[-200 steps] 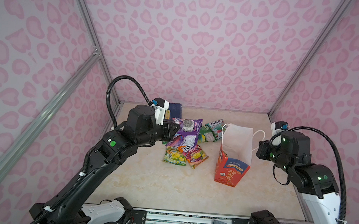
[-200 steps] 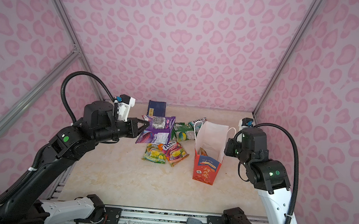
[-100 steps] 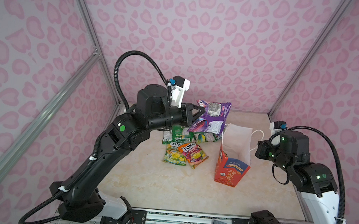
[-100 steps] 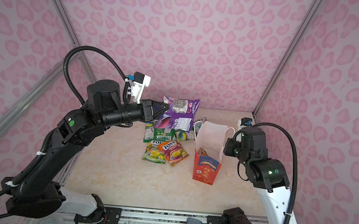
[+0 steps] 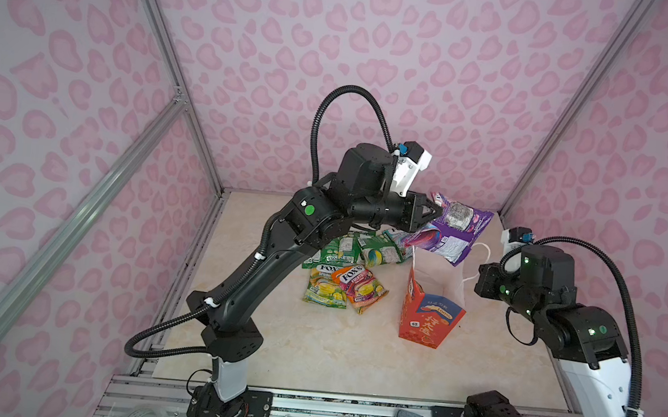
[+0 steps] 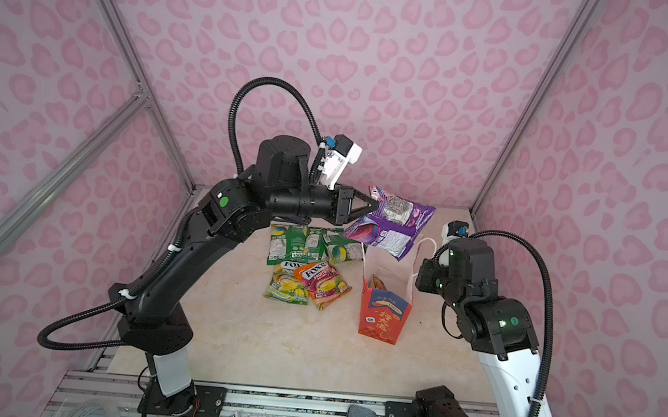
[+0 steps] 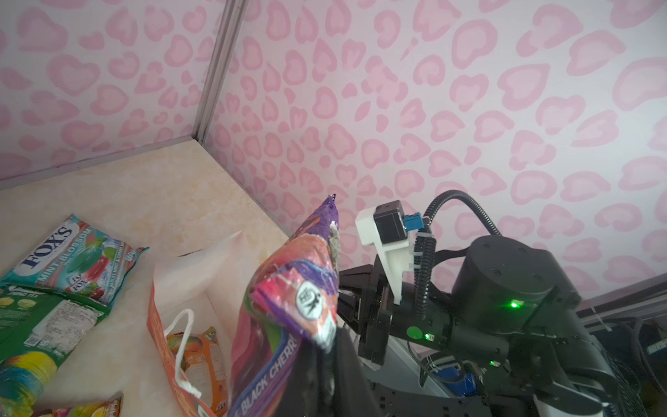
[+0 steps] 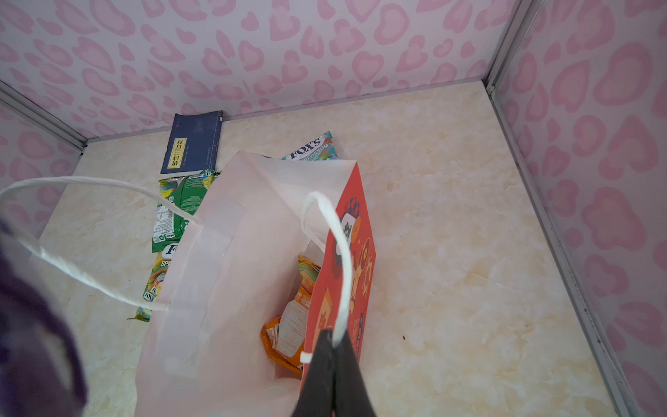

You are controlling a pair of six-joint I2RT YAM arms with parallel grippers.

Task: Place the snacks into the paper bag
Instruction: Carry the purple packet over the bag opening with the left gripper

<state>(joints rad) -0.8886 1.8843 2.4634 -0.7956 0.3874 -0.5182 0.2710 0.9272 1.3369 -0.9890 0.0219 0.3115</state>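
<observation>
My left gripper [image 5: 438, 215] [image 6: 372, 208] is shut on one corner of a purple snack packet [image 5: 451, 233] [image 7: 288, 296], which hangs tilted in the air just over the open mouth of the paper bag [image 5: 426, 318] [image 6: 382, 318]. The red-orange bag stands upright on the table. An orange packet [image 8: 292, 325] lies inside it. My right gripper [image 8: 334, 339] is shut on the bag's white cord handle [image 8: 339, 252]. Green packets [image 5: 340, 252], a yellow-green one [image 5: 322, 285] and an orange one [image 5: 360, 287] lie left of the bag. A teal packet [image 7: 72, 252] lies behind it.
A flat dark-blue booklet [image 8: 193, 144] lies against the back wall. Pink patterned walls close in the table on three sides. A metal rail [image 5: 305, 399] runs along the front edge. Bare tabletop shows in front of and to the right of the bag.
My left arm has lifted the purple packet off the pile and carried it up and right to above the bag's mouth. The right gripper has stayed on the handle.
</observation>
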